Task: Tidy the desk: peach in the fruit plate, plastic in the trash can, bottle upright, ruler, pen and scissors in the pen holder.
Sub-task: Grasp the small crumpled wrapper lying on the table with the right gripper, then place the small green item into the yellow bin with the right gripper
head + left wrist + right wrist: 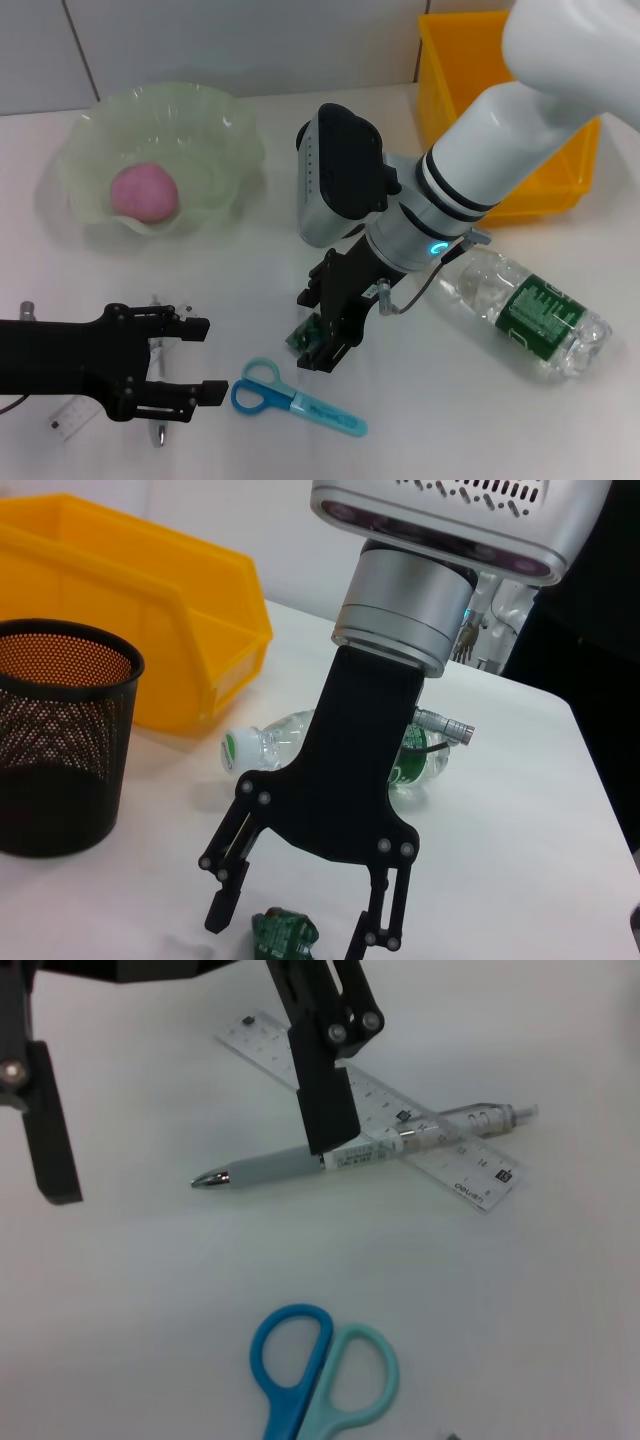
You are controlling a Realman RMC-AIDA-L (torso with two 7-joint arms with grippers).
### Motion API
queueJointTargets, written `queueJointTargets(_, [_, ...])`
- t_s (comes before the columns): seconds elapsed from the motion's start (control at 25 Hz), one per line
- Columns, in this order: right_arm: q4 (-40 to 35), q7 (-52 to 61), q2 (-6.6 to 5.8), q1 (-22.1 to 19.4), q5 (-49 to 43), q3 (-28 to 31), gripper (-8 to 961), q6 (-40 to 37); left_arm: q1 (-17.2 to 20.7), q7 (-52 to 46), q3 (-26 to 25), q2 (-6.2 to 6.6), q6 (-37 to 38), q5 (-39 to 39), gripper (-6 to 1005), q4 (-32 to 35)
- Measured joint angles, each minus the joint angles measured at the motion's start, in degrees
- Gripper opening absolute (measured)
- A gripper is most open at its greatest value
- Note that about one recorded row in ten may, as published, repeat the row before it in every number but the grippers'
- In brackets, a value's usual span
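Observation:
A pink peach lies in the pale green fruit plate at the back left. My right gripper stands open over a crumpled green plastic, one finger on each side of it. The clear bottle lies on its side to the right. At the front left my left gripper is open above the pen, which lies crossed over the clear ruler. The blue scissors lie just right of it. The black mesh pen holder shows only in the left wrist view.
A yellow bin stands at the back right, behind the bottle. In the left wrist view the pen holder stands in front of that yellow bin. The white table carries everything.

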Motion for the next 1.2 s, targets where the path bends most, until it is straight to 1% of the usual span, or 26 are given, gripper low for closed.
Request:
queueJointTargets(0.72, [0.3,0.1,0.00,-0.1,0.0,-0.6,710,0.9,-0.3,0.2,-1.0,0.00,0.0,0.0,813,0.0])
queueJointTargets(0.92, [0.3,0.2,0.00,-0.2,0.0,-0.6,474,0.9,-0.3,0.2,-1.0,0.00,0.0,0.0,813,0.0])
queueJointTargets(1.12, [-0.2,0.3,0.00,-0.8,0.0,-0.6,300,1.0,-0.3,0.2,-1.0,0.04,0.0,0.0,813,0.0])
queueJointTargets(1.2, [-0.2,0.3,0.00,-0.9,0.1,-0.4,277,1.0,-0.3,0.2,-1.2,0.07,0.0,0.0,813,0.0])
